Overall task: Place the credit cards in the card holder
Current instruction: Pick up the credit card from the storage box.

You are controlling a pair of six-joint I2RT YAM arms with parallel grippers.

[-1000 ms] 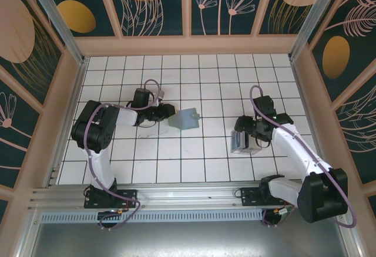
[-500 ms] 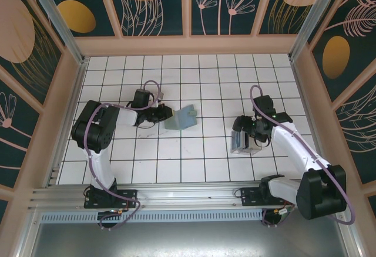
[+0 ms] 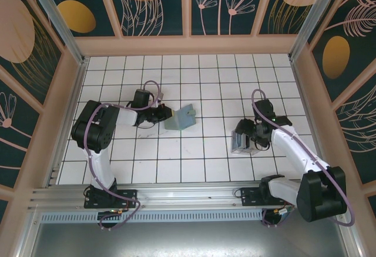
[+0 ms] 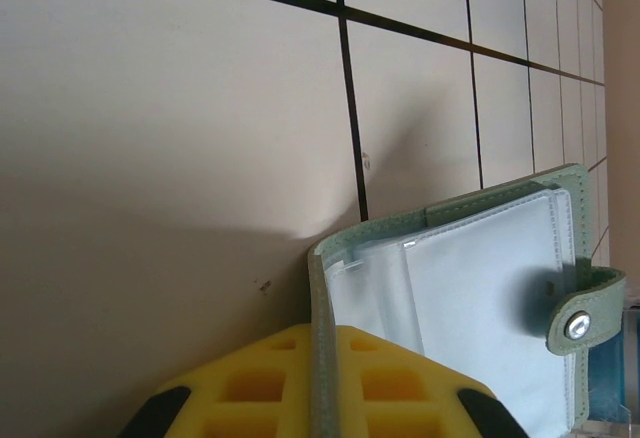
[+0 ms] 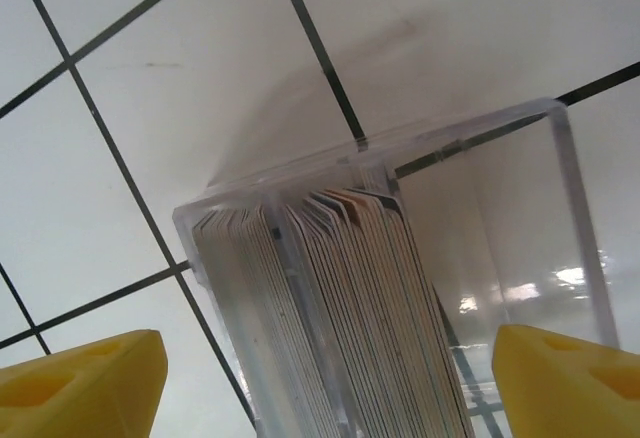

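The grey-green card holder (image 3: 180,118) lies open on the tiles left of centre, one cover standing up. My left gripper (image 3: 167,115) is shut on that cover's edge; in the left wrist view the green edge (image 4: 325,358) runs between the yellow pads, and the pale blue pockets (image 4: 480,278) and snap tab lie beyond. The credit cards (image 5: 350,298) stand packed on edge in a clear box (image 5: 520,218). My right gripper (image 3: 249,132) hangs open over that box (image 3: 241,144), a yellow fingertip (image 5: 80,383) on either side of the stack, touching nothing.
Wooden walls with metal corner posts ring the white tiled floor (image 3: 194,75). The metal rail (image 3: 176,193) with both arm bases runs along the near edge. Open tiles lie between the card holder and the box.
My left jaws have closed onto the card holder's cover, and the holder now sits flatter with one cover upright. My right gripper has edged slightly nearer over the box.
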